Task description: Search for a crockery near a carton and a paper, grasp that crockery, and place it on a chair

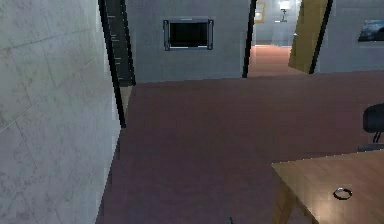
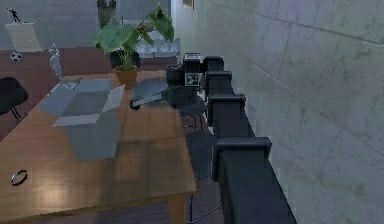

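On the wooden table (image 2: 150,165) lies an opened grey-blue carton (image 2: 85,103) with its flaps spread flat. The dark arm (image 2: 240,170) rises from the arm side view's bottom edge to two white marked squares (image 2: 192,66). Left of them the gripper (image 2: 140,100) reaches over the table next to the carton's right flap. I cannot tell whether it holds anything, since the carton and tabletop lie at and behind its far end. A pale flap sticks out at the front of the carton. A dark chair (image 2: 10,95) stands at the table's left.
A potted leafy plant (image 2: 125,45) and a slim pale statuette (image 2: 55,65) stand at the table's far end. A small ring (image 2: 18,177) (image 1: 343,192) lies near the table's edge. Ahead are reddish floor (image 1: 200,130), a framed dark panel (image 1: 188,34), an open door (image 1: 305,35) and a dark chair (image 1: 373,122).
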